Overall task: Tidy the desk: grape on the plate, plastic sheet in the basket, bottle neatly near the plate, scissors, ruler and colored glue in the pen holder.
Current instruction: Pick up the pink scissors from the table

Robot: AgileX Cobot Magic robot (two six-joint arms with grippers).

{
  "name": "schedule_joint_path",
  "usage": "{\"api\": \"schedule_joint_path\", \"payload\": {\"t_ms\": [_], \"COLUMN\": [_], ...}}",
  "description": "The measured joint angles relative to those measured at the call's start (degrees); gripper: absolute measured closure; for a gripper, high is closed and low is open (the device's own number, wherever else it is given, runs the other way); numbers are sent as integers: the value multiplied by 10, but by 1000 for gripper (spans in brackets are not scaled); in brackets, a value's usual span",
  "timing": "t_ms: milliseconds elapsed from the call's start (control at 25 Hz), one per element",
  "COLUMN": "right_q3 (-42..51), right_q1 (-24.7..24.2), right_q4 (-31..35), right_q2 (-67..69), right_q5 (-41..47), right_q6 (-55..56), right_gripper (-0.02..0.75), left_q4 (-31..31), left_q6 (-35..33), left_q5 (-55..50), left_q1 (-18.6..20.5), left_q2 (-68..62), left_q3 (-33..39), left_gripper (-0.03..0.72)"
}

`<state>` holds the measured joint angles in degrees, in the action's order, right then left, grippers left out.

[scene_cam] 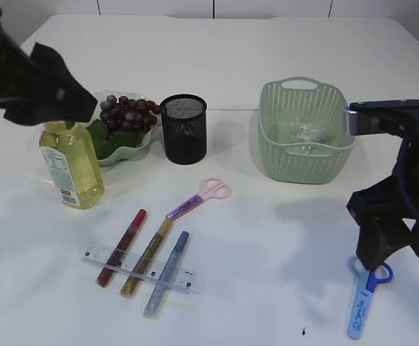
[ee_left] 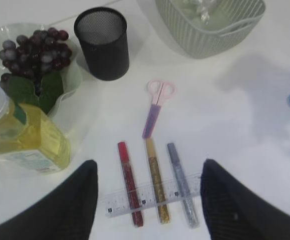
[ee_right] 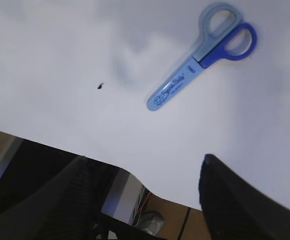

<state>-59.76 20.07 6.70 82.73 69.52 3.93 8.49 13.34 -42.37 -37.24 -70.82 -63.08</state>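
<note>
Three glue sticks [ee_left: 156, 185] lay across the ruler [ee_left: 149, 196] at twelve o'clock of the left gripper [ee_left: 147, 200], long axes toward twelve; both arms' jaws stood spread, seemingly empty.

The left arm [scene_cam: 29, 79] reaches in from the upper left, its gripper [ee_left: 147, 200] spread wide with nothing between the fingers [ee_left: 70, 210]. The right arm [scene_cam: 400, 194] hangs at the right edge; its gripper [ee_right: 149, 200] is likewise parted and empty.
</note>
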Motion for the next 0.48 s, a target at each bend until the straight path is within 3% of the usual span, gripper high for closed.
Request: {"api": "schedule_joint_path", "payload": {"t_ms": [200,480], "right_q3": [0,0], "right_q1": [0,0], "right_q4": [12,10], "right_q2": [0,0], "right_q5": [0,0], "right_q6": [0,-3], "right_gripper": [200,200], "left_q4": [-5,-45], "left_q6": [-34,-125], "left_q5": [-104,-173], "left_q1": [0,0], "left_q2": [-115,-287], "left_q3": [-121,-271], "left_gripper": [220,221]}}
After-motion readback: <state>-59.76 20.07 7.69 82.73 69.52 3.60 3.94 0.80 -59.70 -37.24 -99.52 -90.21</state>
